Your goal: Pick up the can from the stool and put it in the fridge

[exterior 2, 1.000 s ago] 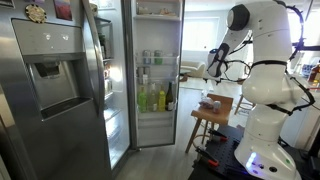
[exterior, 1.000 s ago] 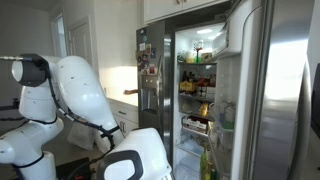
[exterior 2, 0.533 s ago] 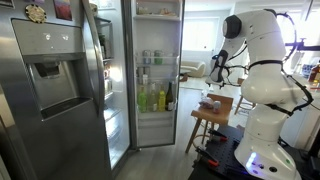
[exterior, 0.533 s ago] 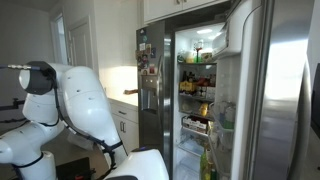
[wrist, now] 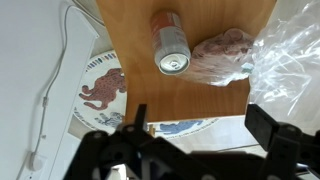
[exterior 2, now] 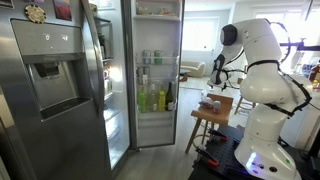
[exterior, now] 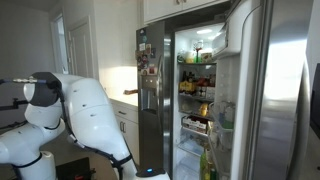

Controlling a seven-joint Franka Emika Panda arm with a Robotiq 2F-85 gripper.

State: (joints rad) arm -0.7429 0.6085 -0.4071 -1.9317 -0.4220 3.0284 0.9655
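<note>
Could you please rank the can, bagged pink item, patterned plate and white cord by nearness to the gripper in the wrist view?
From the open gripper:
1. the can, on the stool, and the bagged pink item to its right: too close to call.
2. the patterned plate, lower, left of the stool.
3. the white cord, far left.

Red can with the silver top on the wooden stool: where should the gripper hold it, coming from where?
Probably from above, jaws across the curved wall of the red can just below its silver lid: it appears upright on the wooden stool. The clear plastic bag crowds one side.
</note>
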